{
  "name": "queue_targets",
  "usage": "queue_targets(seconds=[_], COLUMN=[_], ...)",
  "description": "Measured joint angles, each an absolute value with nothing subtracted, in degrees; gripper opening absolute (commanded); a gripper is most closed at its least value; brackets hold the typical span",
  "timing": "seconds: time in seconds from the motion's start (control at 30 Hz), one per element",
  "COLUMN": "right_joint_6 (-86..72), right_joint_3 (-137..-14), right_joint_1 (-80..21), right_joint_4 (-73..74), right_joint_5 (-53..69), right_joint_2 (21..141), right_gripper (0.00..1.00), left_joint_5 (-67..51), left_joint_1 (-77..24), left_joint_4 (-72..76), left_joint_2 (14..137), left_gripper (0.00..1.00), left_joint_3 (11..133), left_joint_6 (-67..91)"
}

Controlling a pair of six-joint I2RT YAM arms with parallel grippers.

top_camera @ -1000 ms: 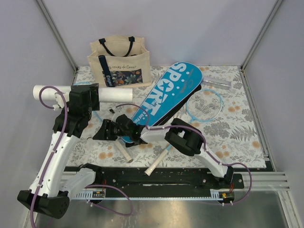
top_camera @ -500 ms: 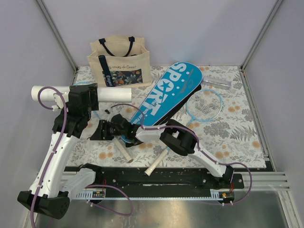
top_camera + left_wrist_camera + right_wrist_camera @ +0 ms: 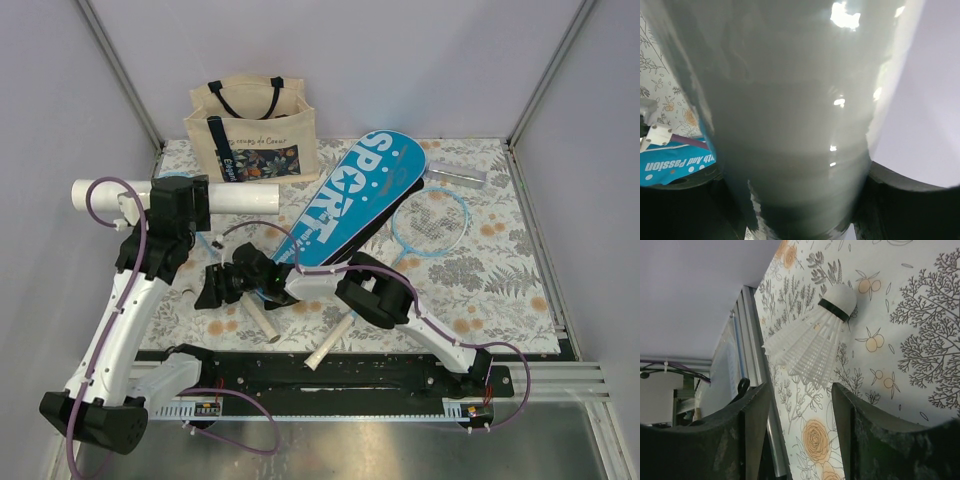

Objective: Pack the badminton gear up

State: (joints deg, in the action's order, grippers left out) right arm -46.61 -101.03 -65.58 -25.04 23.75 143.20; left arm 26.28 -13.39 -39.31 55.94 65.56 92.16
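Observation:
My left gripper [image 3: 172, 203] is shut on the white tube [image 3: 245, 198], holding it level above the table's left side. That tube [image 3: 790, 100] fills the left wrist view, with the black fingers [image 3: 910, 200] pressed to its sides. Low over the cloth at the left, my right gripper [image 3: 208, 290] is open. A white shuttlecock [image 3: 812, 340] lies on the cloth just beyond the right gripper [image 3: 800, 390], untouched. The blue SPORT case [image 3: 350, 195] lies slanted in the middle. One racket [image 3: 432, 220] lies to its right. A second racket's handle [image 3: 258, 320] shows near the front.
The beige tote [image 3: 252, 130] with black straps stands at the back left. A silvery packet [image 3: 455, 176] lies at the back right. A metal rail [image 3: 752, 340] borders the cloth's left side close to the right gripper. The flowered cloth [image 3: 480, 280] is bare at the right front.
The right gripper has come a little lower and nearer the front, closing on the shuttlecock. The left arm has shifted only slightly with the tube.

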Motion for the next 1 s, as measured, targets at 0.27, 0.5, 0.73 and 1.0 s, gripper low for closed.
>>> queue_targets(seconds=[0.27,0.5,0.73,1.0], right_joint_6=[-42.9,-43.4,-43.1,-40.1], right_joint_3=[-101.9,-103.5,-104.4,-93.3], right_joint_1=[-65.7,-67.1,-68.0,-67.9], right_joint_4=[-22.0,-21.1,-21.0,-25.3], right_joint_5=[24.6,20.4,14.6,9.8], right_joint_2=[143.2,143.2,143.2,137.6], right_gripper=[0.52,0.33,0.00,0.00], left_joint_5=[26.2,26.3,26.9,27.4], left_joint_1=[-13.4,-13.4,-12.8,-12.2], left_joint_4=[-39.3,-39.3,-39.3,-39.4], left_joint_2=[56.5,56.3,54.7,53.3], left_gripper=[0.57,0.57,0.57,0.57], left_joint_3=[65.6,65.6,65.6,65.6], left_joint_6=[92.8,92.8,92.7,92.0])
